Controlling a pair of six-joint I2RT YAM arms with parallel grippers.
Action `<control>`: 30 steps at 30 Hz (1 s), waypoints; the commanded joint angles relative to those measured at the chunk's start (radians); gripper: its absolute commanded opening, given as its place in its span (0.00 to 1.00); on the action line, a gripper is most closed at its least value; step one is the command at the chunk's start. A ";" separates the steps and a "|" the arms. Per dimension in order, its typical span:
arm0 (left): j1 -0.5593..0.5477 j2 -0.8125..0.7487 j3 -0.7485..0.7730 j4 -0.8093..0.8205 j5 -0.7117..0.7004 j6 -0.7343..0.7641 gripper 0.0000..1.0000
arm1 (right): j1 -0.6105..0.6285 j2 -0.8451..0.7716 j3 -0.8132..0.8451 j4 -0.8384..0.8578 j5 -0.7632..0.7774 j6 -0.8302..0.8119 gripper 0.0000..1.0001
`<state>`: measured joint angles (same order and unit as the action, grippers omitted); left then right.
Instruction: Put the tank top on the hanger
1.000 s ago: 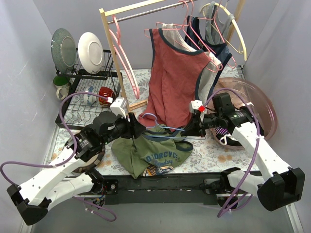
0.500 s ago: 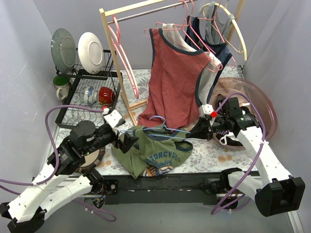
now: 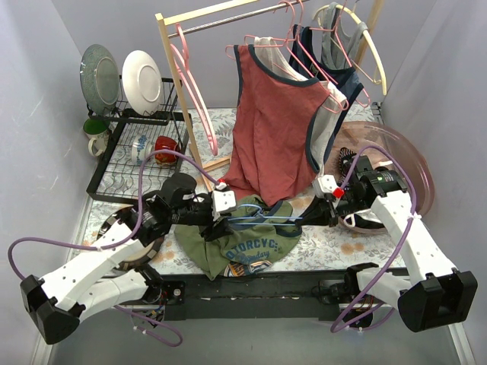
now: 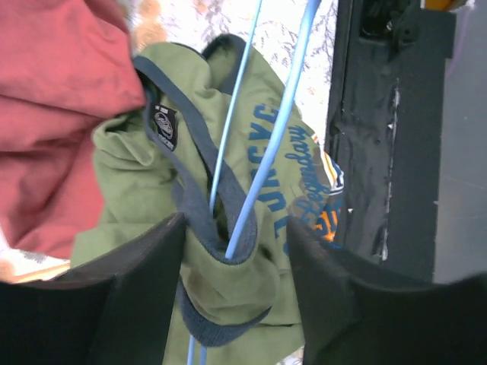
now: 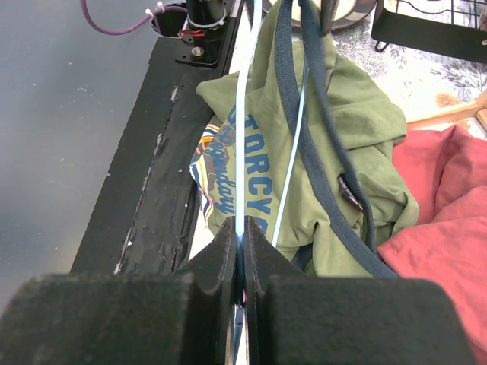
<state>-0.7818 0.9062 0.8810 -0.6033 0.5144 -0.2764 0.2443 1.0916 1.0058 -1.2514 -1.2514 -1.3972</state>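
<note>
Above the floral table (image 3: 338,242), my right pincer (image 5: 242,228) is clenched tight on the light-blue wire hanger (image 5: 239,137). My left pincer (image 4: 236,236) is half open, with the hanger wire running between its fingers. Between both pincers the olive tank top (image 3: 242,245) lies bunched on the table, and the wire pokes into one of its trimmed openings.

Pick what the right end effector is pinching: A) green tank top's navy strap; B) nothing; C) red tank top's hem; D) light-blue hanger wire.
D: the right wrist view shows the right end effector shut on the thin wire of the hanger, with the tank top lying beside it.
</note>
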 commanded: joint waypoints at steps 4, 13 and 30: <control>0.004 0.010 -0.034 0.037 0.049 0.019 0.06 | 0.004 0.005 0.042 -0.057 -0.059 -0.068 0.01; 0.003 -0.095 -0.062 0.060 -0.020 -0.052 0.00 | -0.011 -0.039 0.008 0.427 0.124 0.522 0.66; 0.003 -0.213 -0.108 0.129 -0.231 -0.362 0.00 | -0.115 -0.254 -0.127 0.561 0.271 0.781 0.80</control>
<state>-0.7815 0.6922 0.7746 -0.5312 0.3523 -0.5137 0.1379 0.8543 0.9192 -0.6582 -0.8989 -0.6064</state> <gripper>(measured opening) 0.070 0.811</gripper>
